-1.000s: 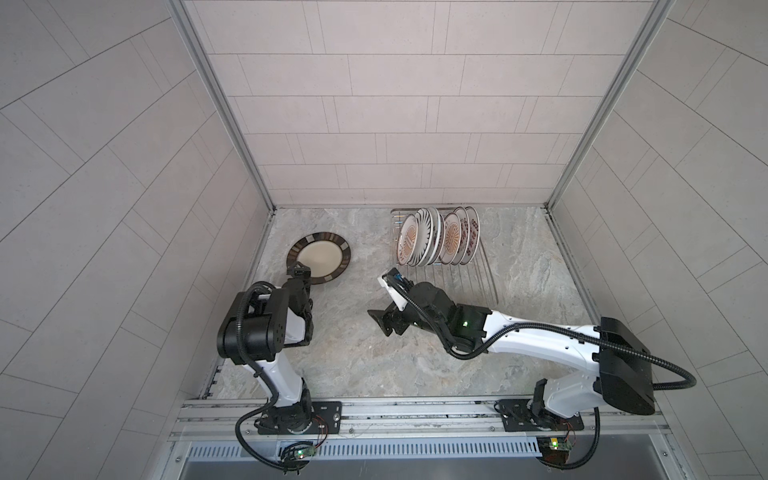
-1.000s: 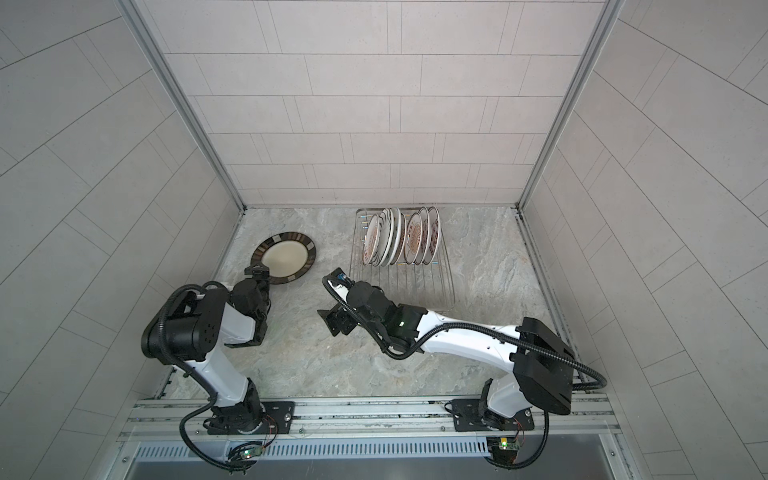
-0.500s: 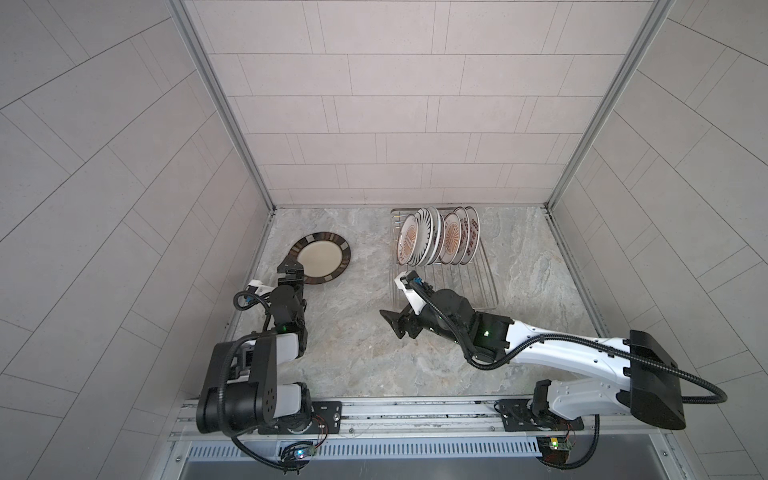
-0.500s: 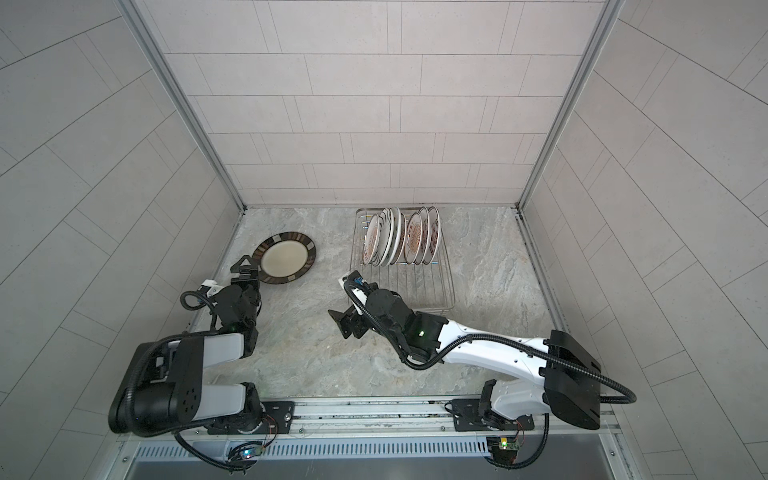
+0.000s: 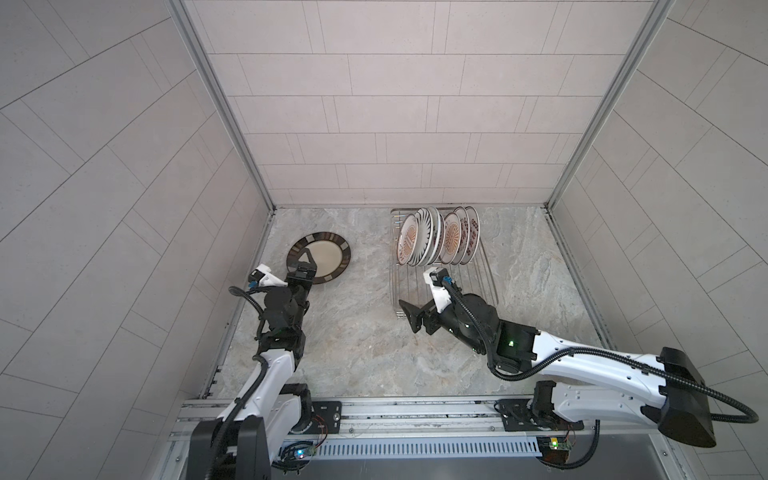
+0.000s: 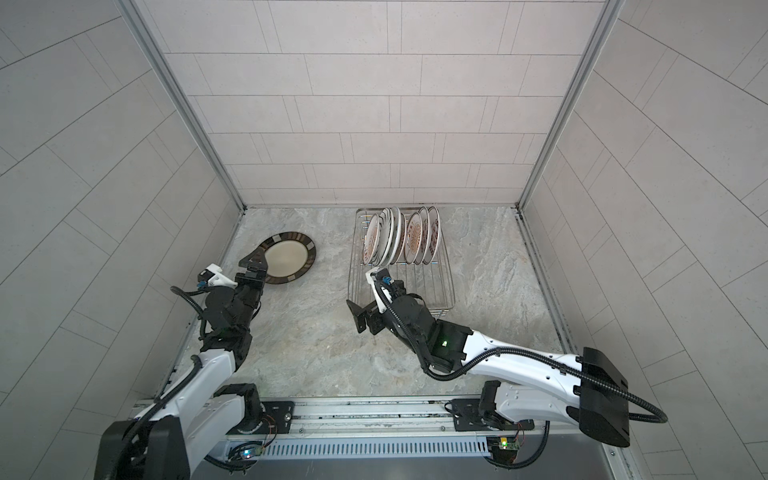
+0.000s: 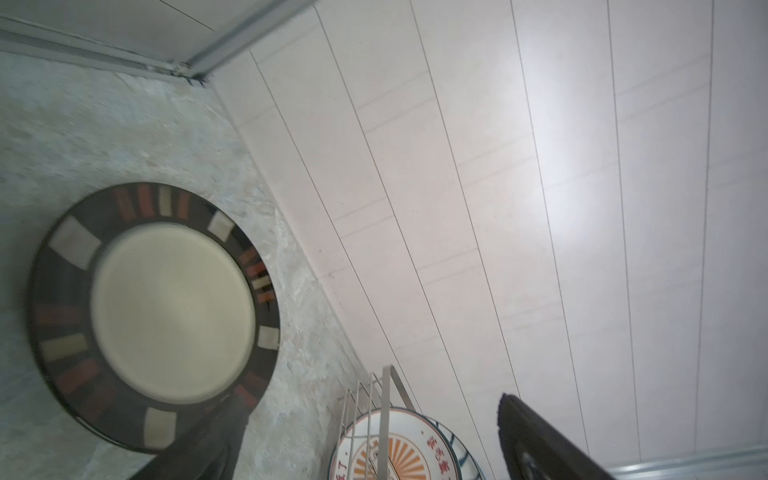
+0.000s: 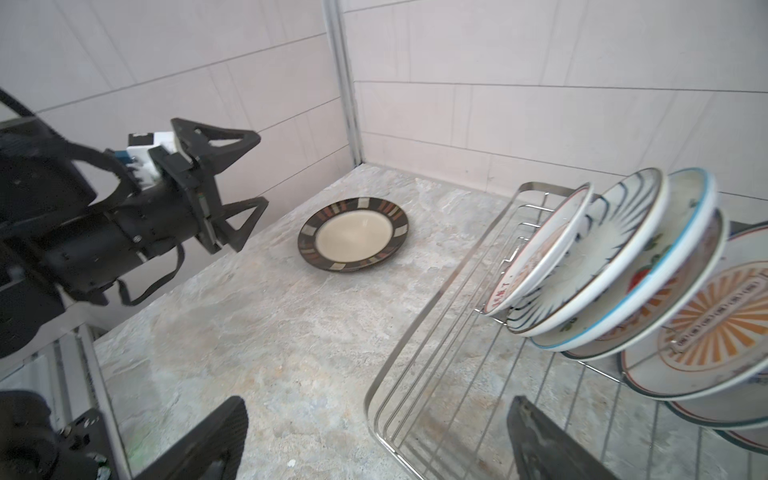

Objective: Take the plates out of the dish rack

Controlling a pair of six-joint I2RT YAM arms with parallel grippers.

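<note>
A brown-rimmed beige plate [image 5: 328,257] [image 6: 291,257] [image 7: 170,311] [image 8: 353,232] lies flat on the stone floor at the left. My left gripper [image 5: 305,266] [image 6: 253,268] [image 7: 370,403] [image 8: 257,174] hovers open and empty by its near rim. Several plates [image 5: 436,237] [image 6: 399,237] [image 8: 602,266] lean on edge at the far end of the wire dish rack [image 5: 478,282] [image 6: 436,286] [image 7: 388,386] [image 8: 415,332]. An orange-sunburst plate [image 7: 399,449] faces the left wrist view. My right gripper [image 5: 419,299] [image 6: 370,299] [image 8: 374,419] is open and empty, its fingers straddling the rack's near left corner.
Tiled walls close in the floor on three sides, and the metal corner post [image 8: 343,83] stands behind the flat plate. The rack's near half holds only bare wires. Open floor lies between the flat plate and the rack.
The left arm has unfolded and its gripper has reached forward to the flat plate's near rim. My right gripper has moved right to the rack's corner and its jaws have widened.
</note>
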